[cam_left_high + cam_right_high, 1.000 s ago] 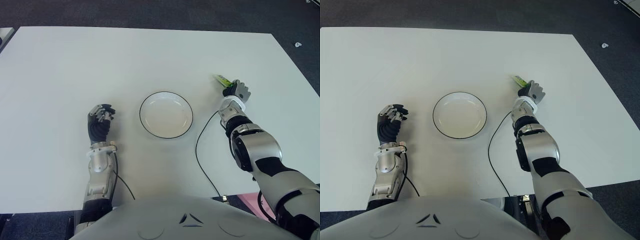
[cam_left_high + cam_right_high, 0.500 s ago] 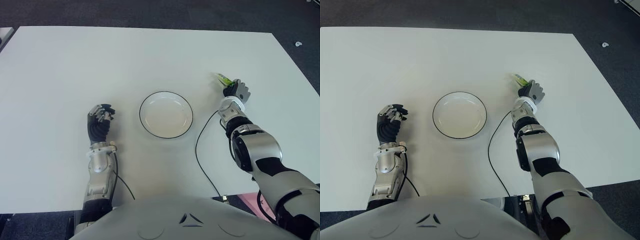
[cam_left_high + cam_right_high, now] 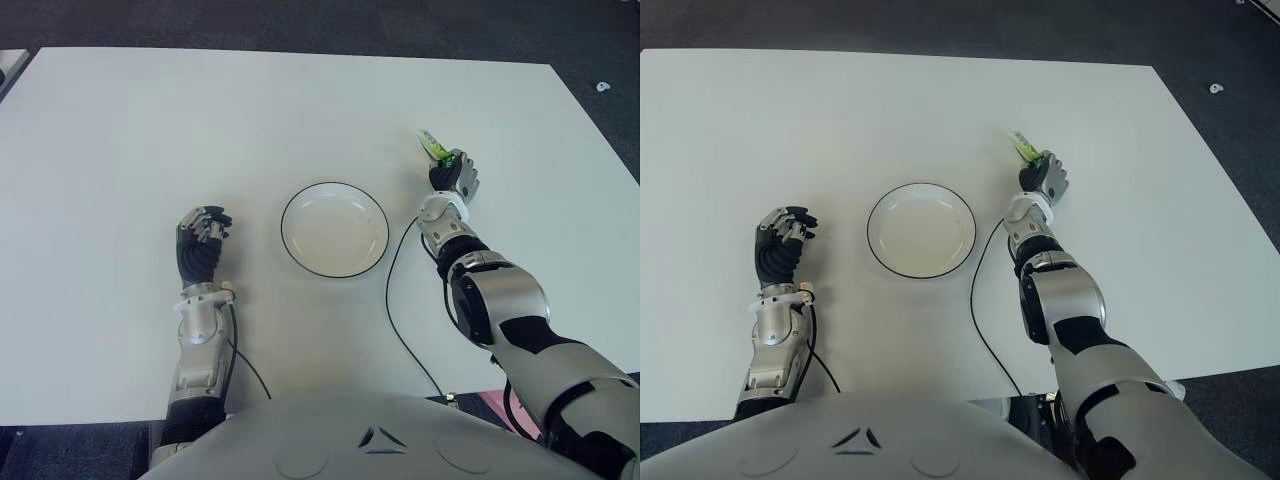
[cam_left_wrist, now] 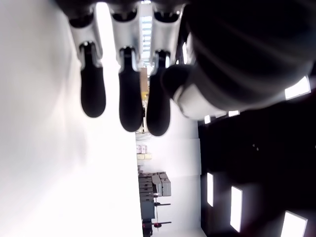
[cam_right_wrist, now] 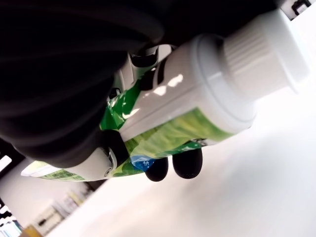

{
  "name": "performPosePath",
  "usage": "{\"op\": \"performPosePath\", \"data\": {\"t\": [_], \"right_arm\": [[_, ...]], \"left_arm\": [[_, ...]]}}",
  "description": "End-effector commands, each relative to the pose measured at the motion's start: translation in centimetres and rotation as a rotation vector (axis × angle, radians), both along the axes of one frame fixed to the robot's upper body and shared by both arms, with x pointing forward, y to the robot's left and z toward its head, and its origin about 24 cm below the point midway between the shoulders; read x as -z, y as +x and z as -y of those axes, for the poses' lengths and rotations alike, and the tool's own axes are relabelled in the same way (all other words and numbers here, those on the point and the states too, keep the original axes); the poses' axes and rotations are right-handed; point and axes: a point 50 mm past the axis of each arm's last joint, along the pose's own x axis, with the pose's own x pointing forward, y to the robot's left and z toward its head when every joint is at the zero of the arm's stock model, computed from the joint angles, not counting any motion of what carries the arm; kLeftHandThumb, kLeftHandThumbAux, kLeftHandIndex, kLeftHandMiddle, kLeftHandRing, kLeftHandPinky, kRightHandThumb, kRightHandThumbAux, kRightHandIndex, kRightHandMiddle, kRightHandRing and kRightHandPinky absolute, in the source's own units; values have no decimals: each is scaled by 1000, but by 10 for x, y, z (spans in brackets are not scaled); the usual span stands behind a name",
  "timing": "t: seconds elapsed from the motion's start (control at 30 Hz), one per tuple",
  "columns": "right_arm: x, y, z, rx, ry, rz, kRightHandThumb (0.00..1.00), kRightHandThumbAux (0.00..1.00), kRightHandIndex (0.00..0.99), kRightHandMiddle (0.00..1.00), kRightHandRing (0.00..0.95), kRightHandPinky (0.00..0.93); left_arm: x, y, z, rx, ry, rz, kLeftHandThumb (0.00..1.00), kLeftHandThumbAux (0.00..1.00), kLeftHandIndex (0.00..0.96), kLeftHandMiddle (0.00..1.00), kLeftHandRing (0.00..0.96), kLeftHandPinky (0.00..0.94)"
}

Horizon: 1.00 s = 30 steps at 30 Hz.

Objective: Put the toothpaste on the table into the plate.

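My right hand (image 3: 452,176) is curled around a green and white toothpaste tube (image 3: 434,146) whose flat end sticks out beyond the fingers, a little right of the plate's far edge. The right wrist view shows the tube (image 5: 197,106) with its white cap held between fingers (image 5: 180,165) and palm. The white plate (image 3: 334,229) with a dark rim sits empty at the table's middle. My left hand (image 3: 200,240) shows to the left of the plate with curled fingers (image 4: 131,101) holding nothing.
The white table (image 3: 200,120) spreads wide around the plate. A black cable (image 3: 395,300) runs from my right wrist across the table toward its near edge. Dark floor lies beyond the far and right edges.
My right hand has moved left and slightly away from me with the toothpaste, closer to the plate. The left hand has stayed where it was.
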Motion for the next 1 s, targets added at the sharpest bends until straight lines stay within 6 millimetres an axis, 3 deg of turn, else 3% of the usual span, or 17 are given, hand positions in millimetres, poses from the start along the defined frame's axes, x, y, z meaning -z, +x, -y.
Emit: {"op": "performPosePath", "data": {"t": [0.03, 0.37, 0.53, 1.0], "right_arm": [[-8, 0, 0, 14, -12, 94, 739, 713, 440, 894, 873, 850], [-32, 3, -18, -48, 11, 363, 736, 714, 439, 903, 884, 857], [-45, 3, -33, -181, 43, 504, 737, 714, 439, 900, 882, 850], [-67, 0, -63, -544, -51, 637, 740, 714, 440, 910, 898, 900]], "left_arm": [[21, -13, 0, -19, -29, -123, 714, 717, 433, 515, 506, 527], [23, -12, -1, -17, -18, -130, 714, 717, 433, 516, 504, 507], [22, -11, -1, -12, -17, -125, 714, 718, 432, 514, 501, 502], [22, -10, -1, -8, -7, -122, 714, 718, 433, 513, 499, 517]]}}
